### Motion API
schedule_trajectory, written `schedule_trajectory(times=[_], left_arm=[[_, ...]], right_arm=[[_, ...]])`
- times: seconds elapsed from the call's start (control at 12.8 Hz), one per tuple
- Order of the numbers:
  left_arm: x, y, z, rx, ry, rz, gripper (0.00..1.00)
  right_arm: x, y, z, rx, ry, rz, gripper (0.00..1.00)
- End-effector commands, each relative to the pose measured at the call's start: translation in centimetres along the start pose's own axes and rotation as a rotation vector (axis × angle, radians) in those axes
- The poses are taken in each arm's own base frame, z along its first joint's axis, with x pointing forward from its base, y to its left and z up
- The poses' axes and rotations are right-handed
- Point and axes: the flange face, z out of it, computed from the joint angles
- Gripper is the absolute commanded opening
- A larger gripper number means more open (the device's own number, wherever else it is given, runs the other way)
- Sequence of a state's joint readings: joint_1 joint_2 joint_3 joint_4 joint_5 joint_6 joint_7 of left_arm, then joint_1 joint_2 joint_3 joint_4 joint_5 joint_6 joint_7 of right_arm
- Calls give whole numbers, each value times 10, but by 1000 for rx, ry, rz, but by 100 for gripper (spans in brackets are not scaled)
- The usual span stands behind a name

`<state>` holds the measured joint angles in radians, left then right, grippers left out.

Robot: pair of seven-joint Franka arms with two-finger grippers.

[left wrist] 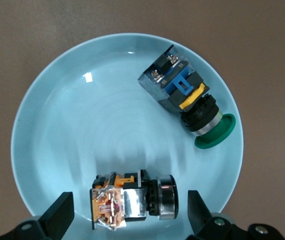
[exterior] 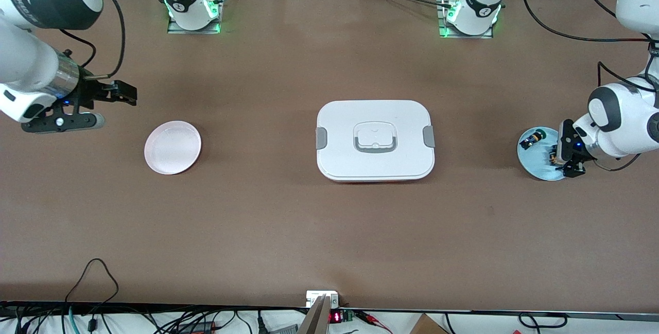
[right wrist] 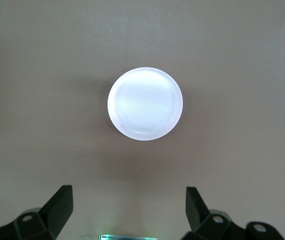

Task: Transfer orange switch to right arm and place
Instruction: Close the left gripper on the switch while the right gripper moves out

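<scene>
Nearest the front camera lay the white lidded container (exterior: 375, 140), sitting mid-table with grey latches at each short end and a grey handle recessed in its lid. At about the same depth, toward the right arm's end of the table, sat the pink plate (exterior: 172, 147), bare on the brown table (exterior: 288, 231).

Toward the left arm's end rested the light blue plate (exterior: 535, 169), and that was where the action sat. The orange switch (left wrist: 132, 200) lay on its side on that plate, near the rim at roughly six o'clock as the left wrist view showed it, its orange terminal block pointing one way and its black round button the other. The green-capped switch (left wrist: 182, 102), black and blue with a yellow collar, lay at about two o'clock on the same plate, apart from the orange one.

The left gripper (left wrist: 130, 215) hung low over the blue plate, fingers spread wide, one black fingertip on each side of the orange switch with a gap on both sides.

The right gripper (exterior: 105, 105) hovered over bare table, toward ten o'clock from the pink plate, its fingers wide apart and holding nothing; its wrist view looked down on the pink plate (right wrist: 145, 104).
</scene>
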<state>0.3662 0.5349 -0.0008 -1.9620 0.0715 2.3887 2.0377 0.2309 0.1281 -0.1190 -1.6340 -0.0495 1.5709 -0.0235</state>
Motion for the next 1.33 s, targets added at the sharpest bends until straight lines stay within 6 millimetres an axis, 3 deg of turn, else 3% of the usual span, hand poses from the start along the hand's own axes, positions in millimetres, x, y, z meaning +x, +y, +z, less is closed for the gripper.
schedule_trajectory(times=[0.0, 0.16, 0.31, 0.55, 0.62, 0.7, 0.78, 0.94, 1.09, 1.25], left_arm=[[-3, 4, 0, 7, 5, 3, 100], [-2, 4, 6, 0, 9, 4, 100], [-3, 3, 8, 13, 3, 1, 100], [-3, 1, 15, 23, 19, -29, 99], [-3, 1, 16, 21, 20, -26, 88], [-3, 1, 17, 20, 20, -24, 56], [-3, 0, 15, 23, 19, -23, 34], [-3, -1, 11, 29, 15, -20, 13], [-1, -4, 5, 40, 15, -25, 5], [-2, -5, -5, 84, 76, -115, 4]], right_arm=[[0, -1, -3, -3, -4, -40, 100], [-2, -2, -1, 0, -16, -42, 100], [-2, -19, 6, 9, -31, -65, 100], [-1, -24, 18, 154, -41, -72, 100], [0, -26, 20, 158, -37, -82, 100], [2, -27, 22, 159, -39, -82, 100], [2, -28, 24, 173, -43, -80, 100], [3, -32, 31, 297, -43, -56, 100], [5, -33, 36, 352, -35, -35, 100], [6, -35, 41, 350, -28, -29, 100]])
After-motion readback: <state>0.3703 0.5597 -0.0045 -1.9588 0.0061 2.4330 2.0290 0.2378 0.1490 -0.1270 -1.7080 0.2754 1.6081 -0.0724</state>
